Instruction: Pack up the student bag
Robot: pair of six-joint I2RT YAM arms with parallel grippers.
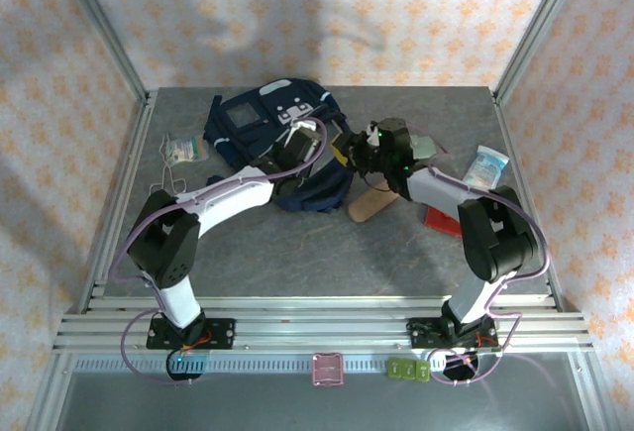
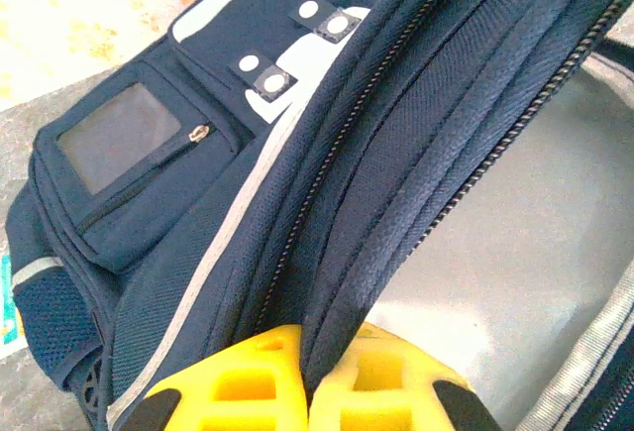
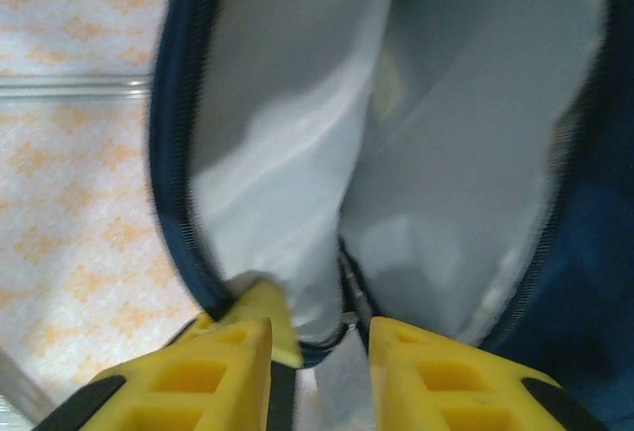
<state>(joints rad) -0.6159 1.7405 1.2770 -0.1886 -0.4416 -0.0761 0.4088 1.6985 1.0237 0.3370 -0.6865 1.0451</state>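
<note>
The student bag (image 1: pixel 260 122) is a navy backpack lying at the back middle of the table, its main compartment unzipped. My left gripper (image 1: pixel 297 144) is shut on the bag's padded zip rim, and the left wrist view shows that rim pinched between the yellow fingers (image 2: pixel 248 381). The bag's front pocket (image 2: pixel 139 144) and white patches lie beyond. My right gripper (image 1: pixel 362 149) is at the bag's right side. In the right wrist view its jaws stand apart, with the bag's rim and pale lining (image 3: pixel 327 282) in the gap. The picture there is blurred.
A brown oval glasses case (image 1: pixel 371 203) lies just in front of the right gripper. A red flat item (image 1: pixel 441 219) and a pale packet (image 1: pixel 487 165) lie to the right. Another small packet (image 1: pixel 183 149) sits at the left by the frame rail.
</note>
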